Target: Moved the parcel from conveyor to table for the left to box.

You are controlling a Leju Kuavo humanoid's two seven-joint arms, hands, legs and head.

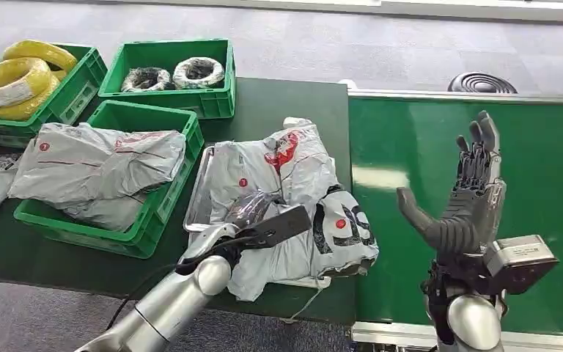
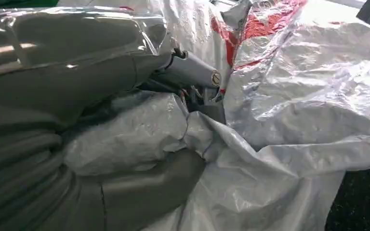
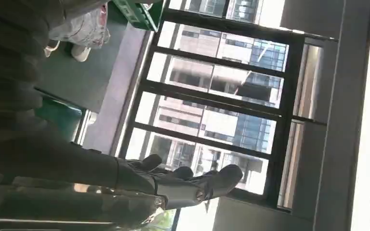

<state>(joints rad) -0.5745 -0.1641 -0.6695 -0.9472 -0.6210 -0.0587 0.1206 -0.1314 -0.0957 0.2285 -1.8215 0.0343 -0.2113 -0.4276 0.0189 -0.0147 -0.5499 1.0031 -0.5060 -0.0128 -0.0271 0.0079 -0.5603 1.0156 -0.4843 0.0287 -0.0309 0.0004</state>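
Note:
The parcel [image 1: 293, 183], a crumpled grey-white plastic bag with red marks, lies on the dark green table [image 1: 278, 103] beside the conveyor, partly over a metal tray [image 1: 196, 192]. My left hand [image 1: 253, 213], wrapped in clear film, rests on its near side. In the left wrist view the fingers [image 2: 192, 72] and thumb [image 2: 149, 192] pinch a fold of the parcel [image 2: 294, 96]. My right hand [image 1: 469, 198] is raised above the green conveyor belt [image 1: 410, 139], its fingers spread and pointing up, holding nothing. The right wrist view shows that hand [image 3: 173, 185] open against windows.
A green crate [image 1: 146, 220] holding other grey parcels [image 1: 95, 165] stands left of the tray. Behind it are a crate with yellow coils [image 1: 15, 81] and a crate with black coils [image 1: 172, 73]. More bags lie at the far left. The conveyor's metal rim [image 1: 469, 95] runs along its far side.

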